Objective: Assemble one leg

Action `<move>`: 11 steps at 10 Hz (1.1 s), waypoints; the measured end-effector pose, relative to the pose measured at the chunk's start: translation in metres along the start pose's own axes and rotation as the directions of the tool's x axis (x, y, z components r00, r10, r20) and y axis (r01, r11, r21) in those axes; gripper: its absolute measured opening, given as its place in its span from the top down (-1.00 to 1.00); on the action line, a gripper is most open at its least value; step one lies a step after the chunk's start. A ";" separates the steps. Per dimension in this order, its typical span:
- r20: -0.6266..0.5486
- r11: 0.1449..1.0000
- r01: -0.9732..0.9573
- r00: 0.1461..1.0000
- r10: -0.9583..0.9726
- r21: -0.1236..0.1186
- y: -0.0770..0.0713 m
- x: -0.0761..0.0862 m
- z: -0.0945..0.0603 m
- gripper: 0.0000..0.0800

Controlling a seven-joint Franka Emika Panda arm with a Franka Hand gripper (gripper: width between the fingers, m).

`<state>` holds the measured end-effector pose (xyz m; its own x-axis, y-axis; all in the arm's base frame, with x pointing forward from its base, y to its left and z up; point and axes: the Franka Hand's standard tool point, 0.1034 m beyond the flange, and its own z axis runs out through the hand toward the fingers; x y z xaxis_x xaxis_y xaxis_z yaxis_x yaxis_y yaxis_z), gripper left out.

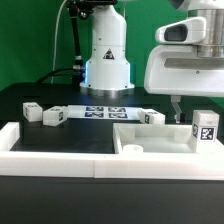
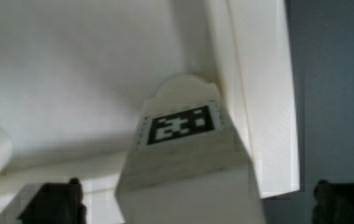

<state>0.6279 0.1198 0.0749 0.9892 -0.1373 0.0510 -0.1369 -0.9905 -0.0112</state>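
Note:
A leg (image 1: pixel 205 128), a white post with a black-and-white tag, stands upright at the exterior view's right, in a corner of the large white plate (image 1: pixel 160 140). My gripper (image 1: pixel 178 108) hangs over this area. In the wrist view the leg (image 2: pixel 179 140) reaches up between my two dark fingertips (image 2: pixel 53 202), with the tag facing the camera. My gripper (image 2: pixel 195 205) is open, with a gap on each side of the leg. I cannot tell whether the leg is screwed into the plate (image 2: pixel 85 70).
Other white legs lie at the exterior view's left (image 1: pixel 30 112), (image 1: pixel 52 116) and behind the plate (image 1: pixel 150 115). The marker board (image 1: pixel 100 110) lies in front of the robot base. A white wall (image 1: pixel 60 152) runs along the front.

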 end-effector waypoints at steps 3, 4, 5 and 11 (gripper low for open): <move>-0.003 0.996 0.085 0.996 -0.085 -0.008 0.002 0.001 0.000 -0.62; -0.003 0.996 0.085 0.996 -0.085 -0.008 0.002 0.001 0.000 -0.40; -0.003 0.997 0.083 0.997 -0.083 -0.008 0.002 0.001 0.000 -0.40; -0.005 0.963 -0.270 0.963 0.270 -0.010 0.011 0.002 0.000 0.27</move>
<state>0.6285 0.1086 0.0745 0.9153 -0.3995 0.0507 -0.3993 -0.9167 -0.0143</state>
